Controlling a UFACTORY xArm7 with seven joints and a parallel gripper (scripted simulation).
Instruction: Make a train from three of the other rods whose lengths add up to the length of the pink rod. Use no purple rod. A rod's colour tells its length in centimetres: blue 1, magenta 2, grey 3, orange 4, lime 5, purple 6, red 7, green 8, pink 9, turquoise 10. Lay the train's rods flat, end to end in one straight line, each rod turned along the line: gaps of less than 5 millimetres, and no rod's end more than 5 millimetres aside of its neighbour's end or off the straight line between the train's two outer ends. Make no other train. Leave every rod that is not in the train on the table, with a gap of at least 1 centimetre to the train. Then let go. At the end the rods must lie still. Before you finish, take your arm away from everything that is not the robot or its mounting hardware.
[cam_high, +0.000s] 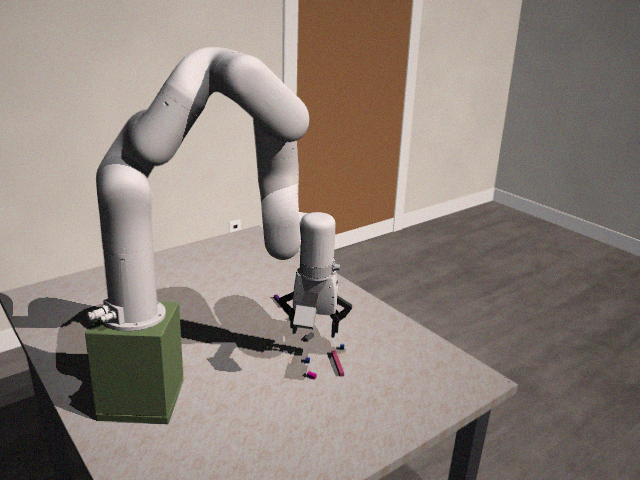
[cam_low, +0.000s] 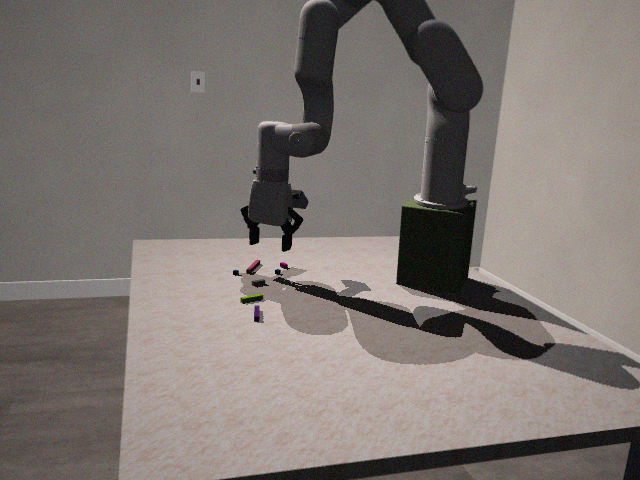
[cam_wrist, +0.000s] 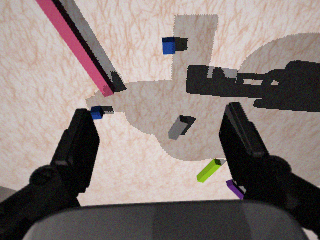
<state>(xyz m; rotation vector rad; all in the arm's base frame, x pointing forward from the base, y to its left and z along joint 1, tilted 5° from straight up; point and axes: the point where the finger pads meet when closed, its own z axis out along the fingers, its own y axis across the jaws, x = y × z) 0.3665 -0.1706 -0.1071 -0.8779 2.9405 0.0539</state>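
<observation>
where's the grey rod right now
In the wrist view the grey rod lies flat on the table between the open gripper fingers, with the lime rod nearest.

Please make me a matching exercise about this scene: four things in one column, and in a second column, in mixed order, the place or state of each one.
Things:
1. pincer
2. grey rod
3. pink rod
4. lime rod

Places or states:
A. lies in shadow, below the gap between the fingers
B. longest rod, at upper left in the wrist view
C. open, above the table, holding nothing
D. beside the purple rod, near the right finger in the wrist view

Pairs: 1-C, 2-A, 3-B, 4-D
</observation>
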